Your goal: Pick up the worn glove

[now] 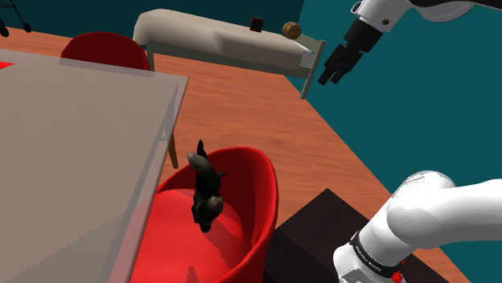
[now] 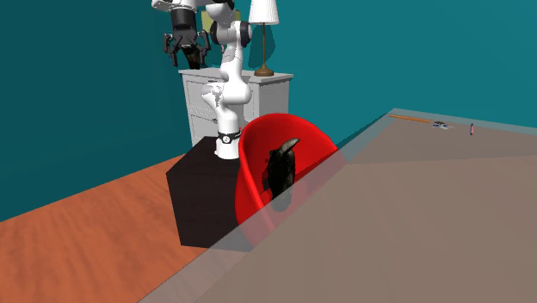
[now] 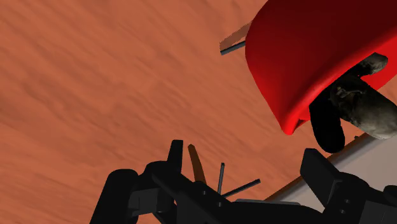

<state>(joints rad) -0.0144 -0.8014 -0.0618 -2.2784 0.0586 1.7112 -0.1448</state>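
Observation:
The worn glove (image 1: 205,190) is dark and crumpled and stands propped against the inside of a red tub chair (image 1: 249,193) beside the grey table (image 1: 72,161). From the second exterior view the glove (image 2: 281,165) sits in the chair's shell (image 2: 258,142). My black gripper (image 1: 334,66) hangs high in the air, well above and away from the chair, over the wooden floor. It is open, with nothing between its fingers. In the wrist view the gripper (image 3: 222,184) looks down at the floor, with the glove (image 3: 364,107) and chair (image 3: 305,57) off to one side.
The dark stand (image 1: 310,237) sits right beside the chair. A beige bench (image 1: 217,36) with small objects lines the teal wall. A second red chair (image 1: 104,50) stands at the table's far side. A white dresser (image 2: 245,95) with a lamp (image 2: 262,34) stands behind the arm.

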